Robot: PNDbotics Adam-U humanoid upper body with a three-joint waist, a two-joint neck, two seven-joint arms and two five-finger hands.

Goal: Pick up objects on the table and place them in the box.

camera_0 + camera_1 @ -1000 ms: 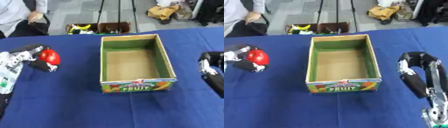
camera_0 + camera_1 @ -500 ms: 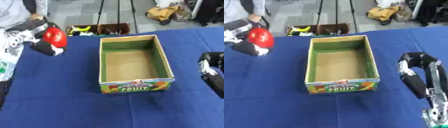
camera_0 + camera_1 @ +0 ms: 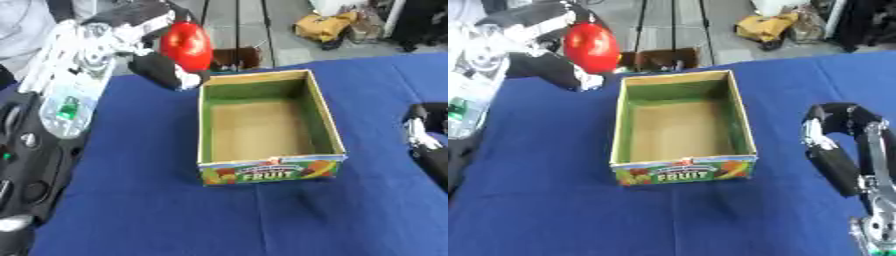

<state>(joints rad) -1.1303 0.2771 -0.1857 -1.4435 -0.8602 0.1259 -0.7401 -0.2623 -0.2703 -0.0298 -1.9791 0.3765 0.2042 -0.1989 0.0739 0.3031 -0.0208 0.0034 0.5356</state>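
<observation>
A red, glossy, apple-like fruit [image 3: 185, 45] is held aloft by the left hand [image 3: 144, 37], whose fingers and thumb are curled round it; it is carried above the blue tablecloth [image 3: 149, 210], just beyond the far-left corner of the cardboard fruit box [image 3: 267, 170], and is not yet over the opening. The chief risk is judged to be a release made too soon; were the fruit let go where it now hangs, it would be expected to strike the near-side rim of that corner or fall outside onto the cloth, and, being rounded, it could roll off toward the table's far edge. A second hazard is seen in the box itself; it appears light and unanchored, so a brush from the descending hand or forearm against its left wall could push it askew or tip it. How much of the fruit is actually enclosed by the fingers is hard to make out, so a slip during the carry cannot be ruled out.

The box stands upright and open-topped, green on its inner walls and plain brown on the floor; nothing is seen inside it. The right hand [image 3: 837, 145] is kept idle at the right edge, well apart from the box, its fingers bent over and holding nothing.
</observation>
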